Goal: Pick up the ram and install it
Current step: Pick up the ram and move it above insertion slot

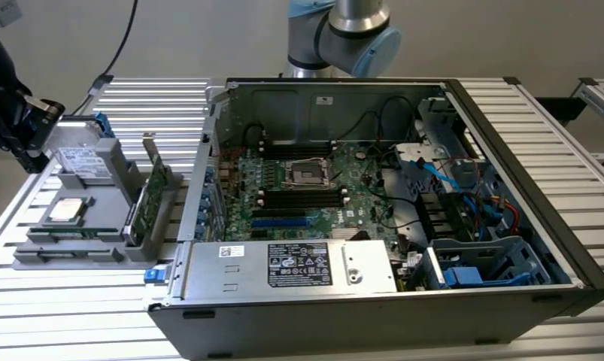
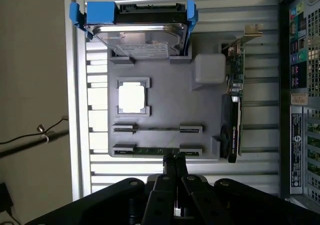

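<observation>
Ram (image 2: 159, 150): thin green PCB stick, on edge in the slot nearest the gripper (image 2: 174, 159), in the matte grey plastic tray (image 2: 165, 100), not yet in the PC case (image 1: 382, 331). Step = approach for pick. Claw clenched, empty, hovers near it. Imo the grab needs jaws opened and squared across the thin edge.

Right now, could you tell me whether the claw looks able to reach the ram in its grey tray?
Probably yes: the ram lies bare in its tray slot, nothing over it, and the shut claw hangs nearby. The graphics card stands apart at the tray's edge.
</observation>
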Robot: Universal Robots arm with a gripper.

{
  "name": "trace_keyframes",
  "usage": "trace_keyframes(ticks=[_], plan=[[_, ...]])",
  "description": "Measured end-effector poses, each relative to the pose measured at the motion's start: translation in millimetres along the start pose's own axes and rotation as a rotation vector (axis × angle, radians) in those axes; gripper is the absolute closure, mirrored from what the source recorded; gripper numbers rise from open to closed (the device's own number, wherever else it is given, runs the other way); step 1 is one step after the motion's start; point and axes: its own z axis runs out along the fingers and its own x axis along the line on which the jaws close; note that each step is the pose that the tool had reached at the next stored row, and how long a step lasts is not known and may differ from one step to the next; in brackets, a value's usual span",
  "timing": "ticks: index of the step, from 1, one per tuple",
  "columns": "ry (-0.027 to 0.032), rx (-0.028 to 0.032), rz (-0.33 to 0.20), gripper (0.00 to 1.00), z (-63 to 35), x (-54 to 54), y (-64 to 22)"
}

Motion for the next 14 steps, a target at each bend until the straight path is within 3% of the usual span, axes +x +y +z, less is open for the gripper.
trace_keyframes(ticks=[6, 14], plan=[[-0.0004, -0.0004, 0.011, 0.9, 0.0, 0.0, 0.0], [-0.0047, -0.0058, 0.107, 0.9, 1.1, 0.8, 0.0]])
